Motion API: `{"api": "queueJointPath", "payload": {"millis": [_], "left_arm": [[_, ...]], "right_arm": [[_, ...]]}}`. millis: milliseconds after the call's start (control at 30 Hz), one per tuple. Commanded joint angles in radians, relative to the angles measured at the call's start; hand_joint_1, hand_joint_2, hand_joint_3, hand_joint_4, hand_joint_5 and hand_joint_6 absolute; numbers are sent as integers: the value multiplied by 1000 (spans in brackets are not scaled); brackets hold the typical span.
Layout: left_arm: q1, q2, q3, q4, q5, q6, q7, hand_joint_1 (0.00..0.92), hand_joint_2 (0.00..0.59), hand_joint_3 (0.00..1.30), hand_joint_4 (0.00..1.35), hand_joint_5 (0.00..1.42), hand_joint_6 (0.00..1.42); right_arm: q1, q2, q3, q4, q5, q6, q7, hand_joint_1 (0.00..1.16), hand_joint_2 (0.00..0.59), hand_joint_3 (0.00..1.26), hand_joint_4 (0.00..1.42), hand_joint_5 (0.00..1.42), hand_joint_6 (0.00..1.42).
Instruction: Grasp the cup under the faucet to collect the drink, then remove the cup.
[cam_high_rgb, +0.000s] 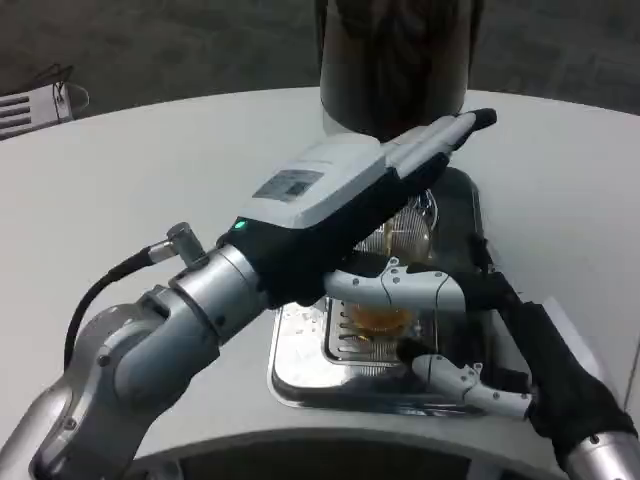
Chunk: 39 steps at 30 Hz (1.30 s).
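**Q:** While the fingers were in place, what did they have?

**Me:** My left hand (340, 205) reached out over the cup (385, 300), fingers (450, 130) straight and close together, up against the dark dispenser (395, 60). Whether they pressed its tap I couldn't tell; my hand hid it. They held nothing that showed. My right hand (470, 340) came in from the side, my left thumb lying across the cup's near face, a right finger lower (460, 380) by the tray edge. Fingers apart, touching or just beside the cup, not closed on it.

**Q:** How far along?

**Me:** Filling under way, I judged. Grip and removal not yet done.

**Q:** The cup?

**Me:** Clear plastic, upright on the grate of the steel drip tray (295, 365), below the dispenser. Amber drink lay in its bottom, well short of full. White table (150, 170) all round.
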Motion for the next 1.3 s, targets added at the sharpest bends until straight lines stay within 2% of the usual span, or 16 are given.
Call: {"api": "queueJointPath", "payload": {"millis": [33,633,833,1067,1300], "left_arm": [[62,26,-33,9,25,20,-89,0,70,0,0,40,135],[79,43,-8,-38,27,43,-102,0,78,0,0,35,136],[99,36,22,-42,10,34,-76,0,80,0,0,34,136],[161,-27,97,-28,-35,-24,48,0,85,0,0,42,139],[222,-103,146,4,-49,-131,186,0,85,15,0,79,163]], "right_arm": [[-43,11,17,42,-8,-15,-23,716,222,0,0,0,0],[-169,28,46,171,-3,-21,-57,717,222,0,0,0,0],[-202,32,48,215,5,-32,-63,717,222,0,0,0,0],[-229,37,48,260,11,-51,-68,717,222,0,0,0,0],[-248,36,42,291,22,-64,-70,717,222,0,0,0,0]]}}
